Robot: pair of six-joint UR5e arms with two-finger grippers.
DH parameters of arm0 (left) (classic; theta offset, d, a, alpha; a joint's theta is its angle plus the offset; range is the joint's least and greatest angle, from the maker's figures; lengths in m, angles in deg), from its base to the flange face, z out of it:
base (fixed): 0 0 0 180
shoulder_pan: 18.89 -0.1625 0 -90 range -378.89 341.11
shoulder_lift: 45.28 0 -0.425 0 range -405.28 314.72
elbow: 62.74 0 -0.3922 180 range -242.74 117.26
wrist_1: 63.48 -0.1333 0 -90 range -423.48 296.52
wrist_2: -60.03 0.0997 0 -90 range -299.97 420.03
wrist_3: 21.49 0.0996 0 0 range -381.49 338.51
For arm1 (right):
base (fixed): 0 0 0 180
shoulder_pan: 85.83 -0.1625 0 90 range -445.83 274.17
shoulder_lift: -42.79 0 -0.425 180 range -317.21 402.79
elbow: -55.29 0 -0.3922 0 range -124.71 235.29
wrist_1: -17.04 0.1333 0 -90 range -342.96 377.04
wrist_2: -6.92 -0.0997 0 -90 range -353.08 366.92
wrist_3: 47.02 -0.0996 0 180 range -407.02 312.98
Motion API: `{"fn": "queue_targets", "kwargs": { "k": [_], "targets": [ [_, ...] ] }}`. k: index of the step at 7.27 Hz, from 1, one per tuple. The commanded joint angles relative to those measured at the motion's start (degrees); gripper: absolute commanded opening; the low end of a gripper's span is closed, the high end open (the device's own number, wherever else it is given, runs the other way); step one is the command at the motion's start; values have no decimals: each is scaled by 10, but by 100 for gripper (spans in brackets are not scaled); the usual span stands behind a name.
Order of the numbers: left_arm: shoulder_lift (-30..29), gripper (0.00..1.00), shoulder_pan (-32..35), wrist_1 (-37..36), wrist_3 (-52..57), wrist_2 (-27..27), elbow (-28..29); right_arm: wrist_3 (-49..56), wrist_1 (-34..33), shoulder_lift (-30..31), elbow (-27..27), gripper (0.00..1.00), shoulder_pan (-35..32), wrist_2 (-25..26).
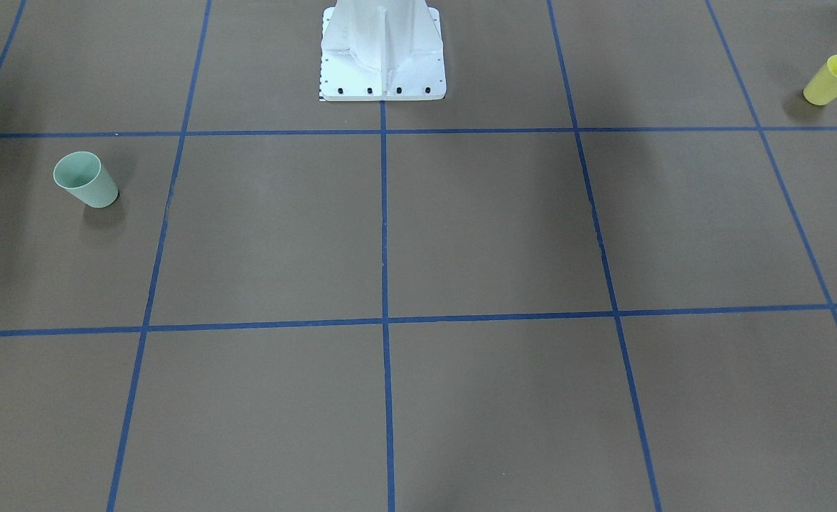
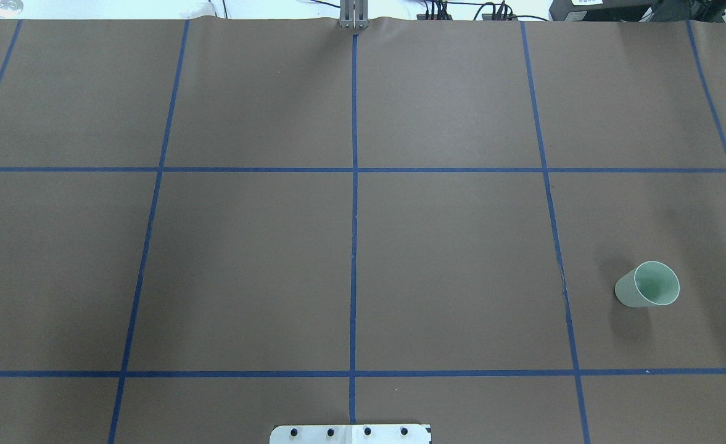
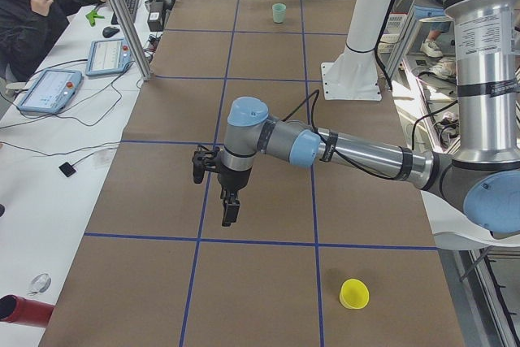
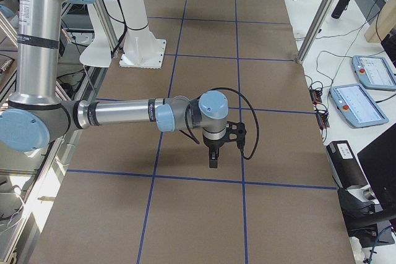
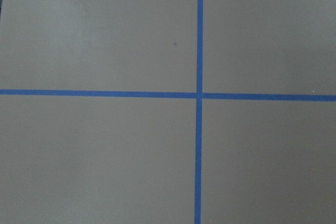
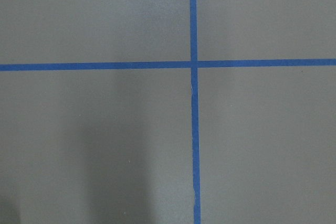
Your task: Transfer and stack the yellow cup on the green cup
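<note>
Yellow cup (image 1: 832, 80) upright, mouth up, at the left end of the bench (image 2: 245, 259). Green cup (image 2: 646, 285) upright at the right end. Cups well apart. Left gripper (image 3: 230, 209) and right gripper (image 4: 213, 160) each hang pointing down above a crossing of blue tape (image 5: 199, 96), well away from both cups. Open or closed: both open.
</note>
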Motion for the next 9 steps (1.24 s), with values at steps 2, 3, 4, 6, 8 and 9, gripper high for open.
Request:
{"fn": "queue_targets", "kwargs": {
  "k": [2,3,4,6,8,9],
  "targets": [
    [113,100,-143,0,-244,186,-73,-1,-1,11,0,100,0,0],
    [156,100,-158,1,-308,198,-90,-2,0,18,0,100,-1,1],
    [196,100,-178,1,-377,210,-92,-2,3,29,0,100,-1,2],
    [255,100,-259,1,-547,238,-94,-2,7,37,1,100,-1,-7],
    [295,100,-318,-19,-680,251,-93,-2,6,36,-2,100,0,-5],
    [296,100,-344,-70,-750,252,-93,-2,6,36,-1,100,0,-6]
  ]
}}
